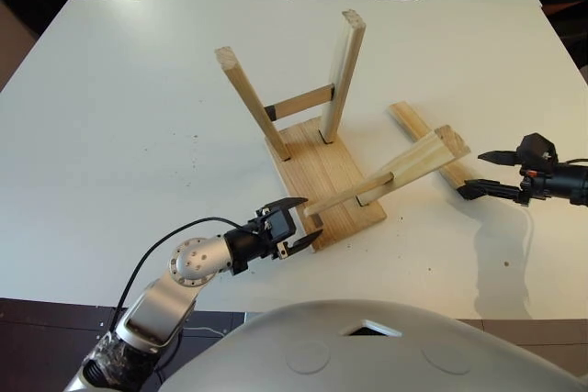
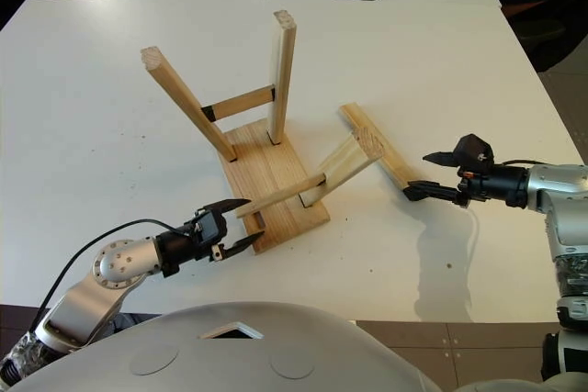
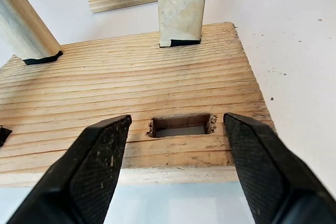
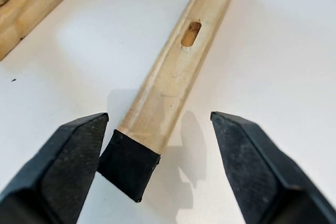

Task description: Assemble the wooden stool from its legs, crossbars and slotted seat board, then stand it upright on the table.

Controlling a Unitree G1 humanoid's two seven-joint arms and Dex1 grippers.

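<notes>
As it gapes, right end effector [image 4: 159, 118] straddles leg [image 4: 181, 59]

Silver left arm [image 1: 163, 298] with a round screw-ringed joint and black cable [image 1: 207, 219]; black left pincer [image 1: 312, 218]; right pincer [image 1: 469, 174] orange-flecked.

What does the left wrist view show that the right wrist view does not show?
Left wrist only: the seat board's empty slot, a leg seated in the board. Right wrist only: the oval hole in the loose leg. Both: white table, open fingers, left fingers or right fingers, and probably that loose leg lying flat.
</notes>
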